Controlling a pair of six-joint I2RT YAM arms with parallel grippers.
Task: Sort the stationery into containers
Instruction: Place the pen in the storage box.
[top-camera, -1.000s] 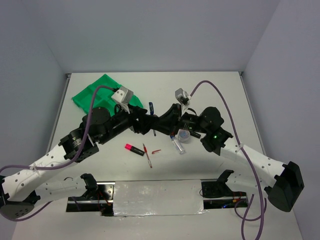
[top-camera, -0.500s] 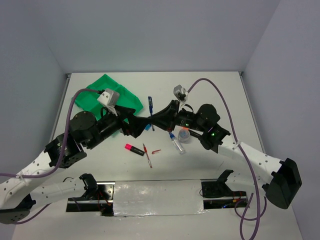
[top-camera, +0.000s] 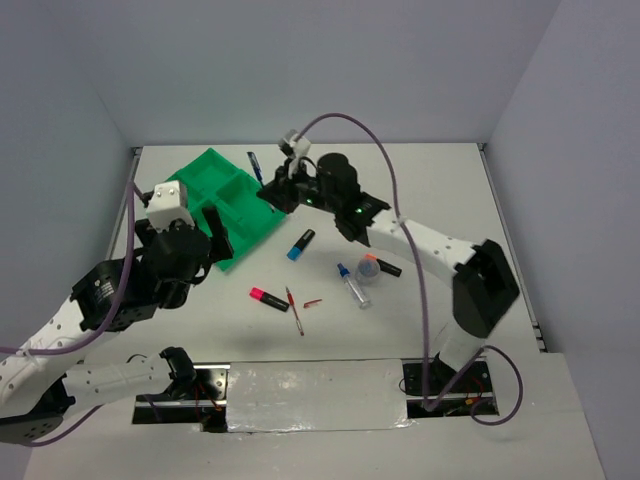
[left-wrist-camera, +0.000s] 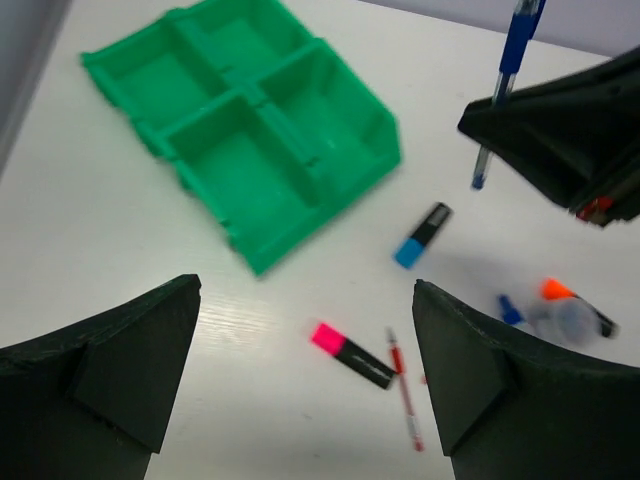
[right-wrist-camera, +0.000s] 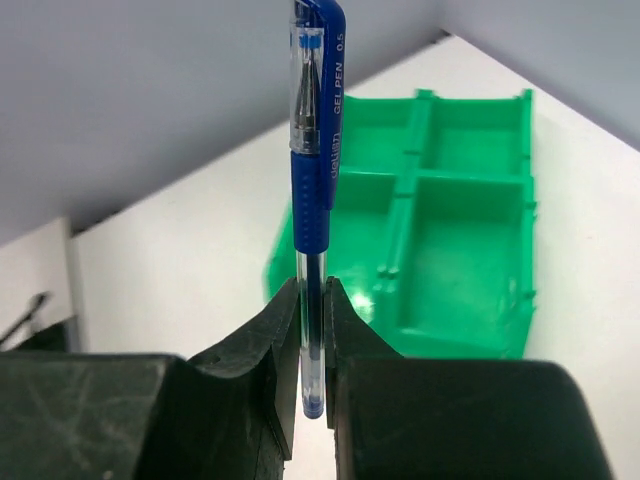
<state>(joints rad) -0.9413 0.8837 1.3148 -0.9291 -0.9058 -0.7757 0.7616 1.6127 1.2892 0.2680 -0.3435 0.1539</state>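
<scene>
Step in hand: one pen in transit to the containers. The right gripper (right-wrist-camera: 310, 295) is pinching a blue gel pen (right-wrist-camera: 310, 200) on its clear barrel, just under the rubber grip, with the jaws pressing together on it. The pen is standing near upright, butt end pointing down below the fingers, clip end rising above them. The green four-compartment tray (right-wrist-camera: 470, 235) is lying just beyond and below this gripper; nothing is showing in its compartments.

Next move, as judged: the gripper is needing to come over one compartment, then tilt or lower so the long pen is lying inside the walls before the jaws part.

Left gripper (left-wrist-camera: 305, 290): jaws are standing spread wide, gripping and touching nothing, hovering above the table (top-camera: 450, 200).

Awaiting sorting, lying on the table under and ahead of the left gripper: blue-ended highlighter (left-wrist-camera: 422, 235), pink-ended highlighter (left-wrist-camera: 350, 355), thin red pen (left-wrist-camera: 403, 395). Off to its right, bunched together: orange-ended highlighter (left-wrist-camera: 575, 303), clear tape roll (top-camera: 370, 270), blue-capped tube (top-camera: 353, 287).
</scene>
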